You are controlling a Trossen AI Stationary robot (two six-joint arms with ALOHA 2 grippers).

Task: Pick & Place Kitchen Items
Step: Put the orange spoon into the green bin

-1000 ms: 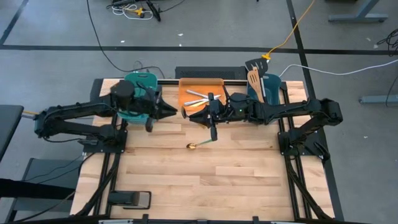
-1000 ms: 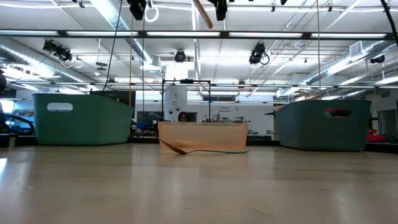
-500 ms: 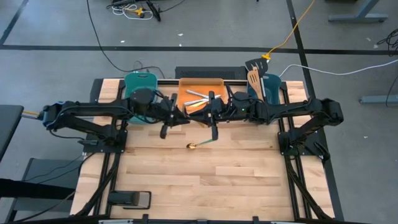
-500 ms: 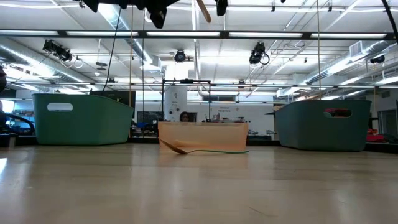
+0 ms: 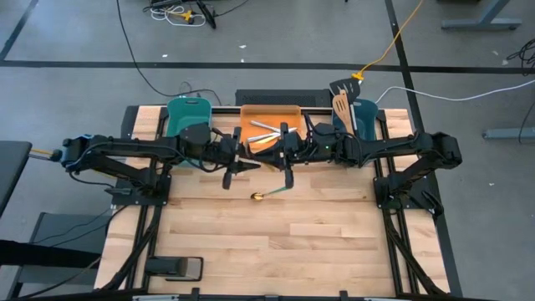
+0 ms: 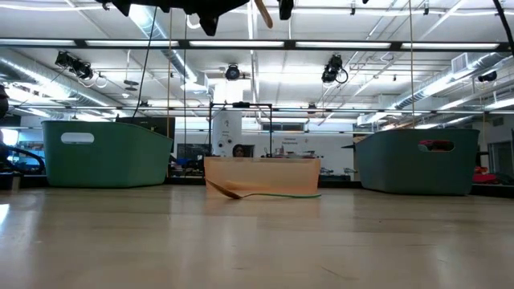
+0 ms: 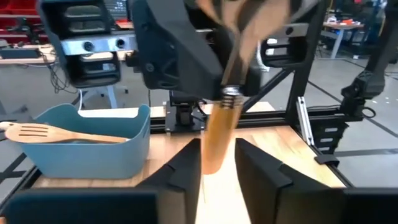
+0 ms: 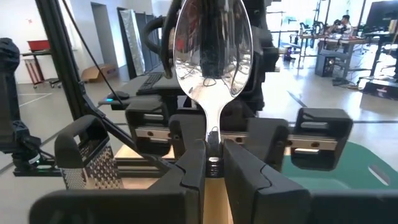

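My right gripper [image 5: 278, 157] is high above the table's middle, in front of the orange tray [image 5: 269, 113]. It is shut on a spoon with a silver bowl [image 8: 212, 53] and a pale wooden handle [image 7: 219, 137]. My left gripper [image 5: 249, 165] faces it from the left, open. Its two fingers [image 7: 188, 171] stand on either side of the handle's lower end. In the low view the handle [image 6: 262, 13] shows at the top edge, beside my left gripper [image 6: 207, 16]. A gold spoon with a green handle [image 5: 269, 194] lies flat on the table, also in the low view [image 6: 257, 193]. My right gripper pinches the spoon's neck [image 8: 213, 144] between its two fingers, where the silver stem meets the wooden handle. The fingers come level from the table's right and lie across the spoon. The spoon is lifted clear, nearly upright, bowl up and handle down. My left gripper has the handle's lower end [image 7: 216, 163] between its open fingers; whether they touch it, I cannot tell.
The orange tray holds silver cutlery [image 5: 263, 130]. A teal tub [image 5: 188, 110] stands at the far left. Another teal tub [image 5: 364, 111] at the far right holds wooden spatulas [image 5: 342, 107] and a black turner. A grater [image 8: 84, 163] shows in the right wrist view.
My left gripper has moved toward the table's right edge and slightly nearer, from in front of the left tub up to my right gripper and the spoon's handle. My right gripper and the spoon have risen slightly.
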